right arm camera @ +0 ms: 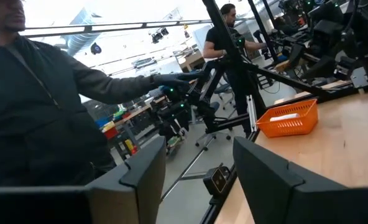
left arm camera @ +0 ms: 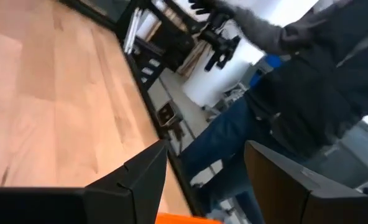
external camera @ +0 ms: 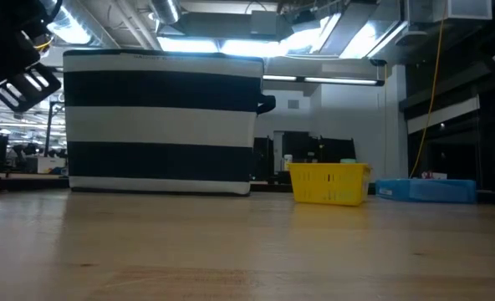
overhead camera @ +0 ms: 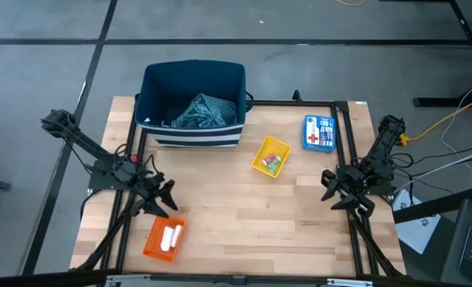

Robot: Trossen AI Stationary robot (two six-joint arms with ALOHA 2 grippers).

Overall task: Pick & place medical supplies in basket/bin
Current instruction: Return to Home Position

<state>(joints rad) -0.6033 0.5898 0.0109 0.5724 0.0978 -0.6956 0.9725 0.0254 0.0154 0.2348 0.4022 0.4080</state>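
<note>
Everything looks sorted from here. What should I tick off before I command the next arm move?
1. Left gripper empty: ok. It is open by the orange basket, with nothing between the fingers.
2. Right gripper empty: ok. It is open over the table's right side.
3. Teal cloth inside the blue striped bin: ok.
4. White rolls in the orange basket: ok.
5. Small tubes in the yellow bin: ok.
6. Area beside the table free of people: not ok. A person stands close, with one arm stretched out.
</note>
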